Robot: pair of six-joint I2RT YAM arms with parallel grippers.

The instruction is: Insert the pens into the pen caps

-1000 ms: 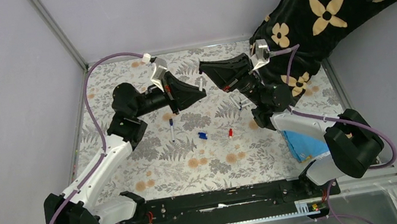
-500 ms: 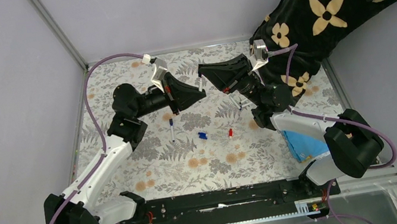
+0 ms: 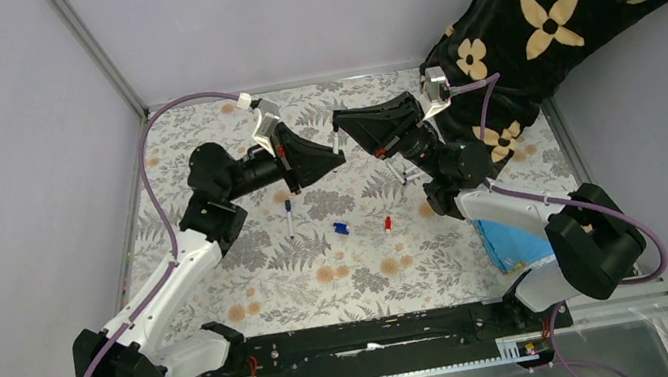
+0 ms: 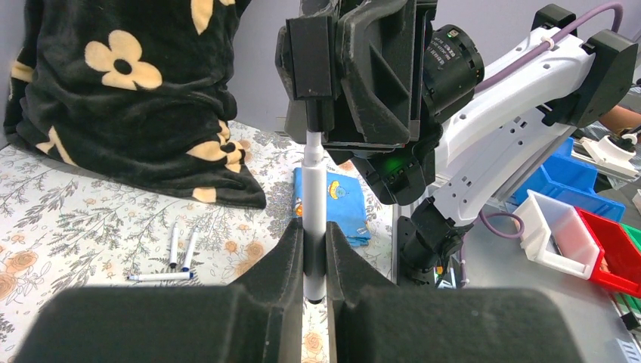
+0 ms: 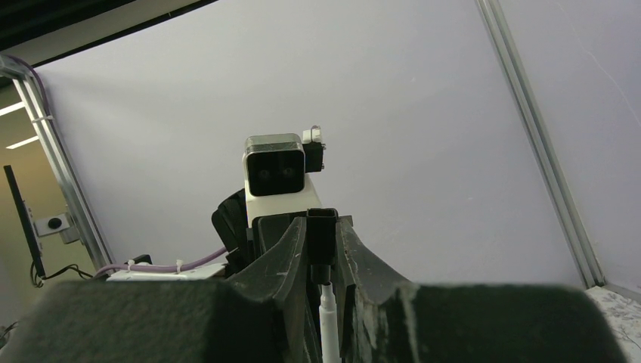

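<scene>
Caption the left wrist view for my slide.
Left gripper clamps a thin white pen, its tip at a short black plastic cap held by the right gripper.

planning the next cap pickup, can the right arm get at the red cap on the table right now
Probably not yet: the red cap lies uncovered on the table, but the right gripper is shut on a black cap meeting the pen in the left gripper.
</scene>
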